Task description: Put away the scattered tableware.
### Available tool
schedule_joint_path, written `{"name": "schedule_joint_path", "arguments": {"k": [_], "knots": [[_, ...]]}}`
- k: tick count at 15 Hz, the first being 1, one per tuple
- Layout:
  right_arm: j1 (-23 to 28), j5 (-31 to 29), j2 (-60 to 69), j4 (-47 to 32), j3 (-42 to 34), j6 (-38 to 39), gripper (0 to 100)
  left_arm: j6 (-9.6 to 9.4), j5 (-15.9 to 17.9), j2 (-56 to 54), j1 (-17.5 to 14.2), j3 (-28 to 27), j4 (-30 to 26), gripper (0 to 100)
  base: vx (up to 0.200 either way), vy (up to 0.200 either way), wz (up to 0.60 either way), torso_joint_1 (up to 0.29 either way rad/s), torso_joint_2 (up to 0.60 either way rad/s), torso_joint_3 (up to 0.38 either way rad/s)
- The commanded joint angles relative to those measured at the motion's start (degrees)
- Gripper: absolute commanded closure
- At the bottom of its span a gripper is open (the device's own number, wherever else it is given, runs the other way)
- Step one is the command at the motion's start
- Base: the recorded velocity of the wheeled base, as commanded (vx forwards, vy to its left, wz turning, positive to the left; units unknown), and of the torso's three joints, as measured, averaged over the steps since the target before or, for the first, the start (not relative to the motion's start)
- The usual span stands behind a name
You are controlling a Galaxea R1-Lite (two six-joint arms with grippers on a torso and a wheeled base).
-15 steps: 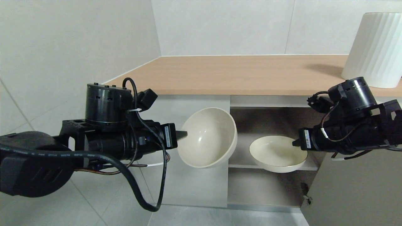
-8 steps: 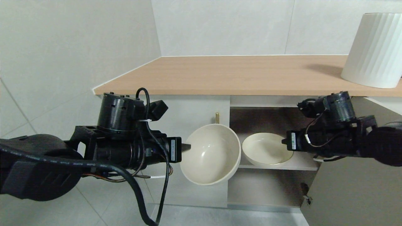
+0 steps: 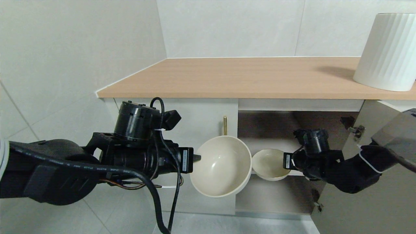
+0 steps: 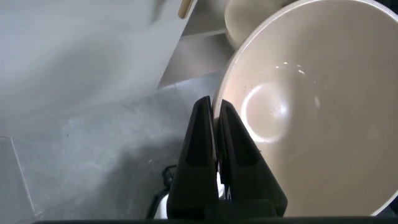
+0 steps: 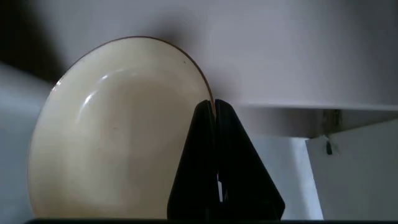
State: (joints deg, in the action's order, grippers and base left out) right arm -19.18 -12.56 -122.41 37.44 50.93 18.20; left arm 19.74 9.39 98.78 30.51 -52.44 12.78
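We are shelving: our right gripper point(image 3: 286, 161) pinches the small dish point(image 3: 269, 164) at the cabinet shelf point(image 3: 260, 143), our left gripper point(image 3: 197, 158) pinches the large bowl point(image 3: 222, 169) by its rim. Next, we release the dish gently.

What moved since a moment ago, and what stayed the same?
The right tool carried the plate deeper into the cupboard. The left tool brought the bowl lower and a bit nearer the cupboard. Both tools kept their grip. The white vase on the counter stayed put.
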Motion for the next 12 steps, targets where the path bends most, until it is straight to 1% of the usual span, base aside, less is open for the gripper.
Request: {"name": "schedule_joint_path", "arguments": {"k": [1, 5, 12], "knots": [[4.0, -1.9, -9.2, -0.2, 6.2, 1.0, 100, 0.04, 0.0, 0.7, 0.1, 0.0, 0.1, 100, 0.000, 0.000, 0.00, 0.000, 0.00, 0.000], [6.7, -6.3, -16.9, -0.3, 13.3, 1.0, 100, 0.04, 0.0, 0.7, 0.3, -0.1, 0.1, 100, 0.000, 0.000, 0.00, 0.000, 0.00, 0.000], [7.4, -8.4, -22.3, 0.0, 20.5, 1.2, 100, 0.04, 0.0, 1.2, 0.5, 0.0, 0.1, 100, 0.000, 0.000, 0.00, 0.000, 0.00, 0.000]]}}
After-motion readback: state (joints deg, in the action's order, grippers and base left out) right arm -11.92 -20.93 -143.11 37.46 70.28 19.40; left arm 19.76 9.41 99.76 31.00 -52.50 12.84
